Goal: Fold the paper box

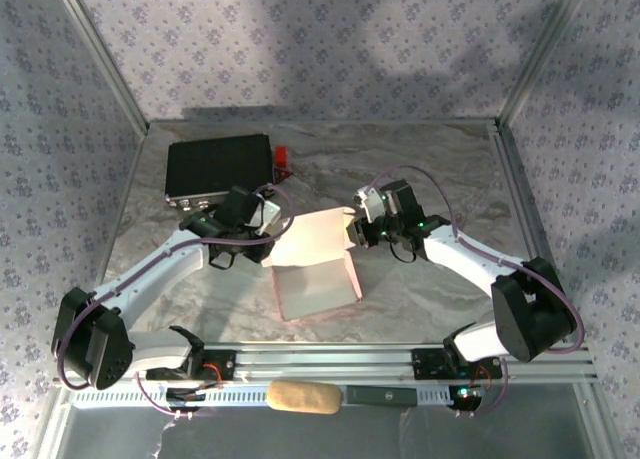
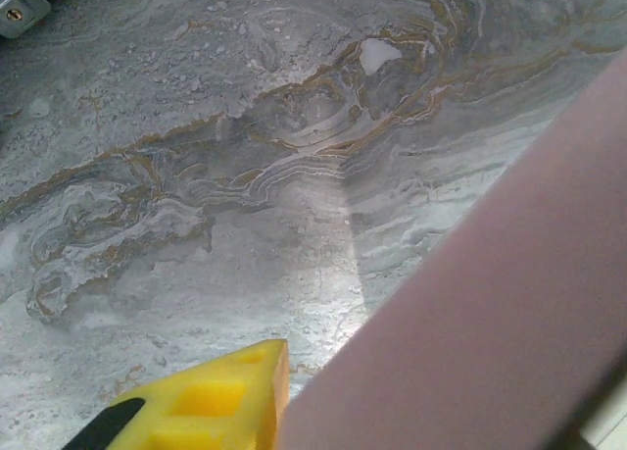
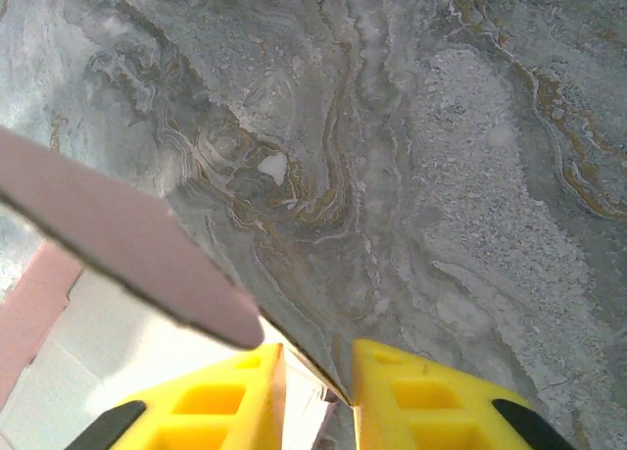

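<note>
Right gripper [image 3: 315, 396]: yellow fingers narrowly apart, a thin edge of the paper box [image 1: 315, 264] between them, not yet pinched. Pink flap just up-left of those fingers, whitish inside below it. Left gripper [image 1: 268, 216] touches the box's opposite side; one yellow finger [image 2: 211, 401] shows beside the pink wall, jaws nearly closed. Black case [image 1: 220, 167] sits beyond the left gripper on the marbled table [image 1: 420, 159]

Both arms [image 1: 150, 269] [image 1: 470, 254] reach inward, jaws nearly closed.
</note>
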Motion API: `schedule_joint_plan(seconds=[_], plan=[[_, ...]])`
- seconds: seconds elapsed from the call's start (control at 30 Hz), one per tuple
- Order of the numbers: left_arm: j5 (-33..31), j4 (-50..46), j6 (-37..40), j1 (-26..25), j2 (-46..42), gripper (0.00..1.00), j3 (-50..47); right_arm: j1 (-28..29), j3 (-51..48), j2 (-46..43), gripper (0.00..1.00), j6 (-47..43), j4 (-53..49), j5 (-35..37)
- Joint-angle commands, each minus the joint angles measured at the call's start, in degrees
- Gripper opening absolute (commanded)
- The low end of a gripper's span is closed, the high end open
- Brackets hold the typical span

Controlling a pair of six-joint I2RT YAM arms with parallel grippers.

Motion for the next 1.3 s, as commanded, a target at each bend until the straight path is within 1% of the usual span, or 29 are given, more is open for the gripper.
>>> schedule_joint_plan(seconds=[0.0,0.1,0.23,0.4,0.47,0.67,0.77,0.83,0.9,1.0,1.07,1.17,1.27], plan=[[1.6,1.31,-2.01,0.16,0.15,0.21,0.93,0.72,2.21,0.19,0.2,-0.26,-1.22,1.18],[0.51,1.57,-3.75,0.19,0.17,0.12,1.45,1.48,2.33,-0.13,0.15,0.25,-1.44,2.57],[-1.75,2.16,-6.07,-0.53,-0.17,0.09,1.87,3.32,2.39,-1.33,0.11,1.09,-1.62,5.64],[-4.89,4.15,-10.76,-2.46,-0.15,0.08,2.17,6.43,2.99,-2.29,0.04,3.26,-1.89,12.45],[-7.12,4.67,-12.92,-3.31,0.79,0.05,2.9,7.22,3.37,-2.07,0.0,5.6,-2.05,16.08],[-15.97,5.63,-19.97,-5.27,4.51,0.04,6.15,10.76,2.72,-2.03,0.0,14.48,3.29,25.64],[-20.89,5.9,-24.63,-5.81,6.44,0.0,8.53,12.99,2.44,-1.4,0.0,17.52,7.41,30.06],[-23.41,6.38,-27.47,-5.8,7.66,0.0,9.99,13.78,2.05,-0.71,0.0,18.63,11.06,32.37],[-23.61,9.82,-27.28,-5.81,8.72,0.0,10.43,14.09,1.58,0.46,0.0,19.08,15.3,34.56],[-24.89,15.26,-26.41,-5.71,9.84,0.0,10.62,13.81,2.31,3.12,0.0,19.1,19.48,35.17],[-25.82,17.4,-26.33,-5.55,10.96,0.0,11.46,13.72,3.72,5.23,0.0,18.84,21.15,35.51],[-25.11,19.8,-26.28,-5.11,12.59,0.0,12.2,13.68,5.32,8.87,0.0,18.03,24.04,35.55],[-24.73,22.24,-26.35,-4.7,13.29,0.0,11.07,13.81,4.04,10.95,0.0,17.64,28.83,37.0]])
